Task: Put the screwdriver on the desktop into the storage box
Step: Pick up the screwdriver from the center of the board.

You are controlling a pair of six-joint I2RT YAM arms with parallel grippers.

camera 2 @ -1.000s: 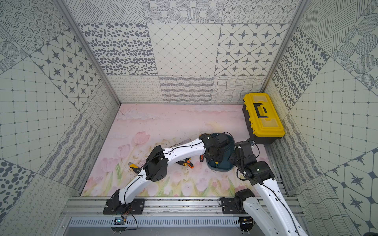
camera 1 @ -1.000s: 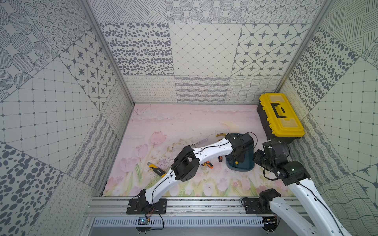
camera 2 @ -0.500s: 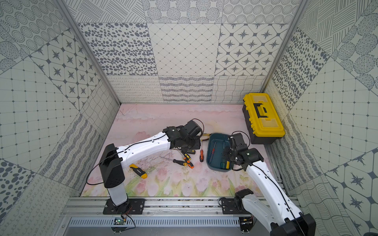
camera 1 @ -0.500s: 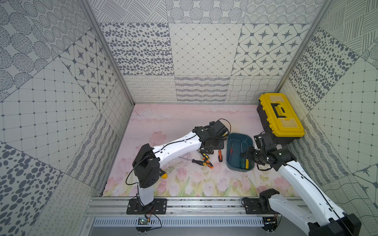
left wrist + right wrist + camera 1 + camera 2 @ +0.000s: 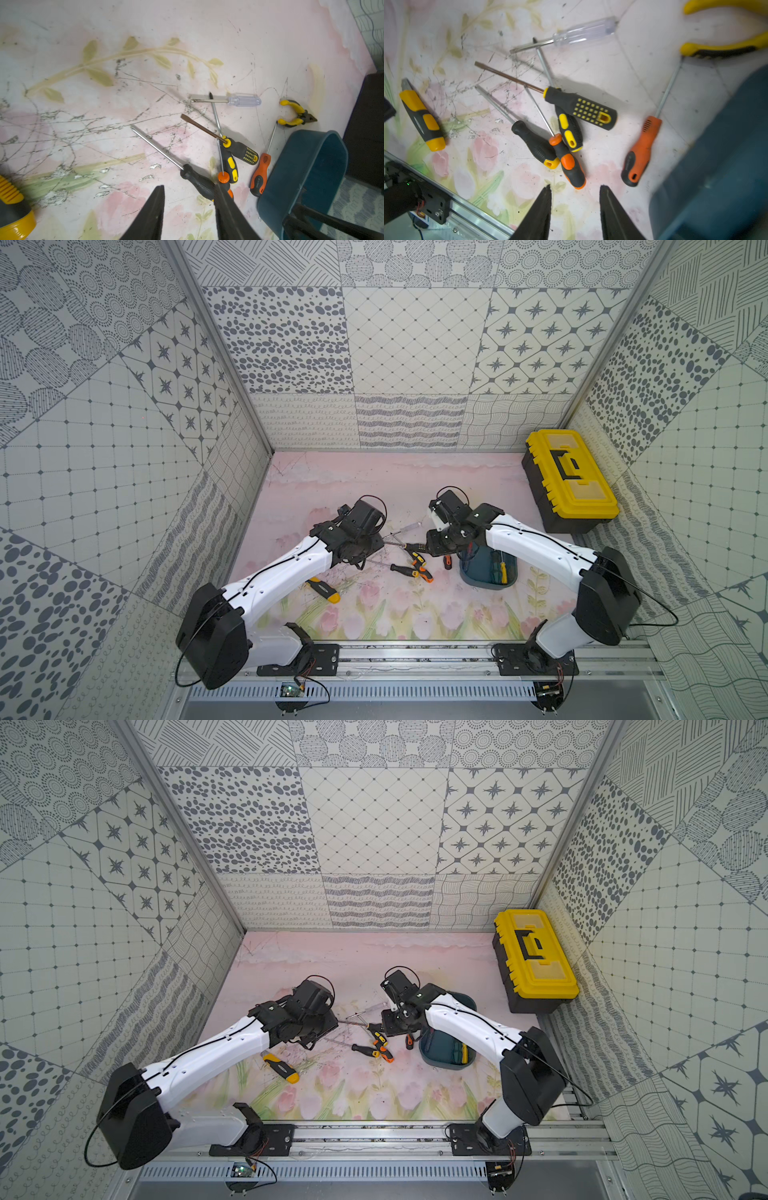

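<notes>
Your scuffed pale-pink, tulip-printed bench carries loose screwdrivers beside the shallow teal-blue plastic storage box; your left gripper and right gripper hover released, empty.

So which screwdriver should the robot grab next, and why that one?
Probably the right gripper should shift over and lower onto the orange-handled screwdriver. Its jaws stand open and empty. That screwdriver lies apart on the desktop, right beside the storage box, while the other screwdrivers lie crossed in a pile.
</notes>
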